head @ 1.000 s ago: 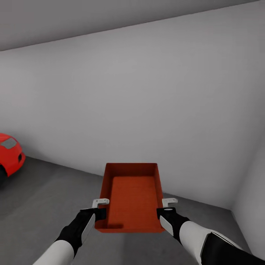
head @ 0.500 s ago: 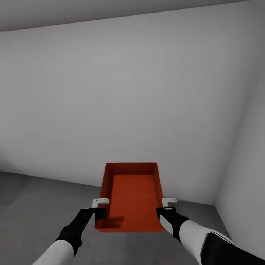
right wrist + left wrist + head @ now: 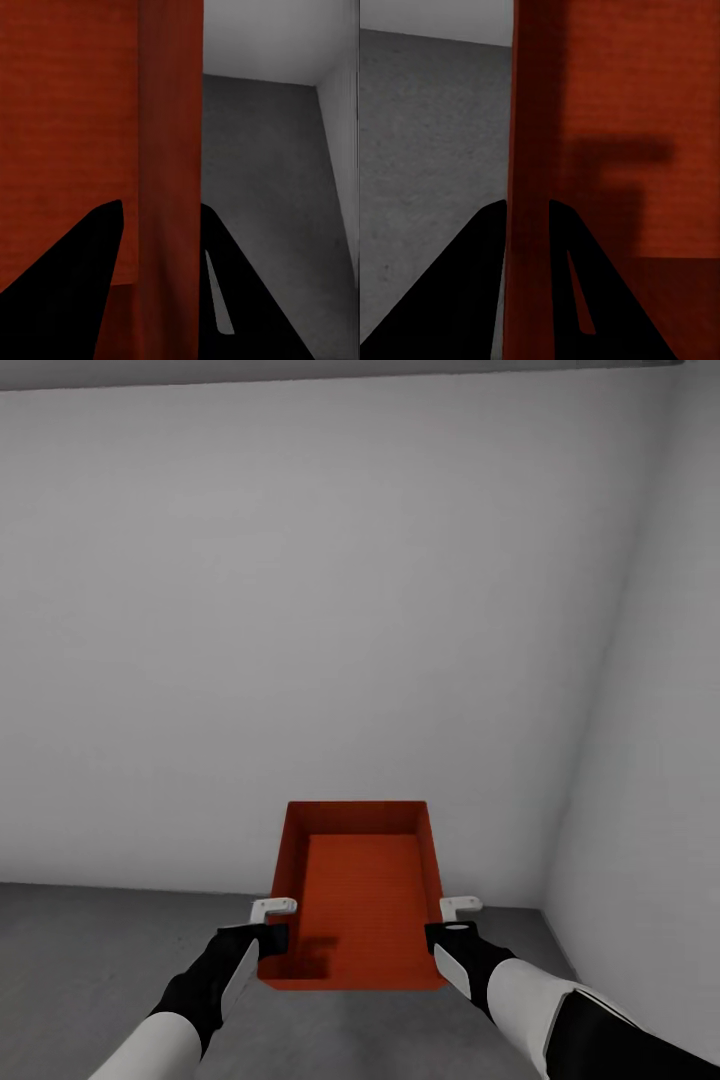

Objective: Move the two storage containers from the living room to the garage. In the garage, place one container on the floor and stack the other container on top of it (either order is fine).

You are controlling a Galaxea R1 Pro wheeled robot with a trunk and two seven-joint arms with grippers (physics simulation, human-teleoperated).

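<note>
Left pincer, right pincer: clamped, arms forward.

The storage container runs past both wrist frames (walls cropped).

The storage container hangs above the floor at twelve o'clock, walls behind and at two o'clock.

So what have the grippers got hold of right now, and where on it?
One storage container, carried by both: the left gripper pinches its left side wall, the right gripper its right side wall, near the end closest to the robot.
</note>
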